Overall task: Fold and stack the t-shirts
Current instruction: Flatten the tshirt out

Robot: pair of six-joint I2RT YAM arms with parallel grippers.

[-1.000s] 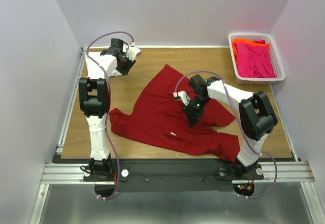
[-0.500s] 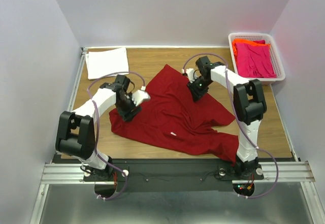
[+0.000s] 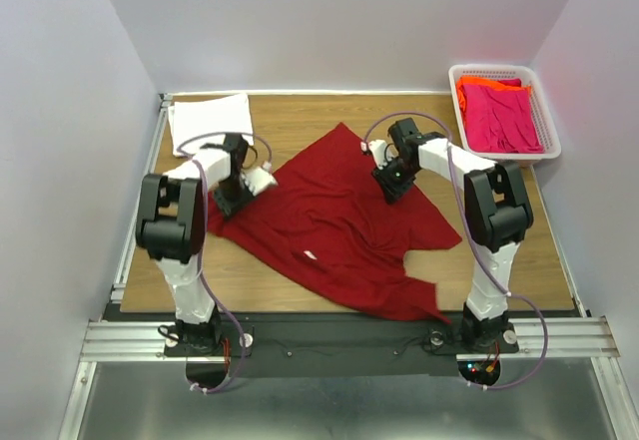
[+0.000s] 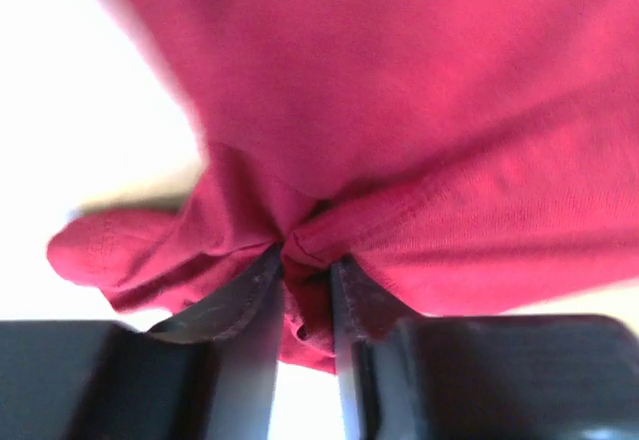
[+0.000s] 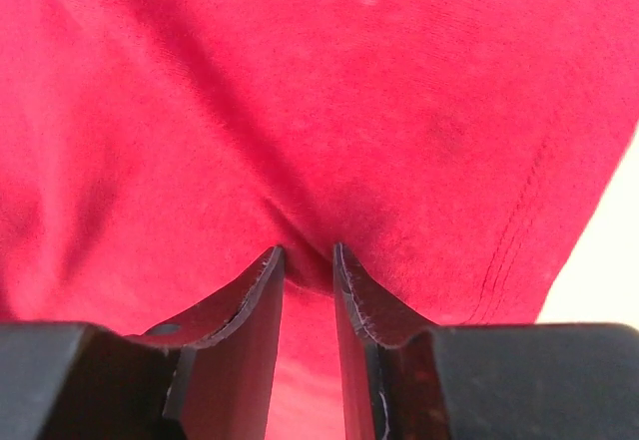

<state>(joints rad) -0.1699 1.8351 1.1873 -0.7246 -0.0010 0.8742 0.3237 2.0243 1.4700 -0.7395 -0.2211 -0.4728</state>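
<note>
A large dark red t-shirt lies spread and rumpled across the middle of the table. My left gripper is shut on a bunched fold at its left edge; the left wrist view shows red cloth pinched between the fingers. My right gripper is shut on a fold near the shirt's upper right part; the right wrist view shows red cloth nipped between the fingertips. A folded white t-shirt lies at the back left corner. Pink and orange t-shirts lie in the basket.
A white plastic lattice basket stands at the back right corner. The wooden table is walled by grey panels on three sides. A metal rail runs along the near edge by the arm bases.
My left gripper moved down and slightly left, pulling the red shirt's left edge with it. The shirt has shifted to the left; its lower hem now reaches nearer the front edge. My right gripper moved down and toward the back.
</note>
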